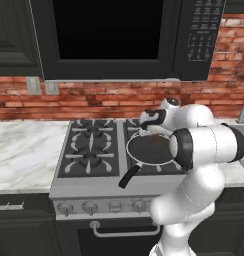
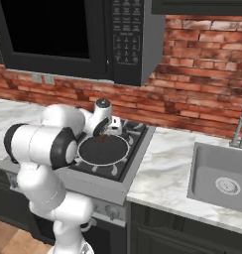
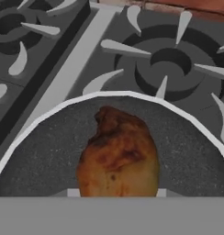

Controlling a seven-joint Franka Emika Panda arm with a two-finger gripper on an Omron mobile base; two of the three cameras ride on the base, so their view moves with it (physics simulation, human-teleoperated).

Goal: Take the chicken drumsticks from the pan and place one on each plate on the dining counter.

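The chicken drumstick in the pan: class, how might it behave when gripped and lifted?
The chicken drumstick looks glazed, so it may slip. Its rounded, tapering shape could let it twist between the fingers. Being small beside the pan, it is probably light.
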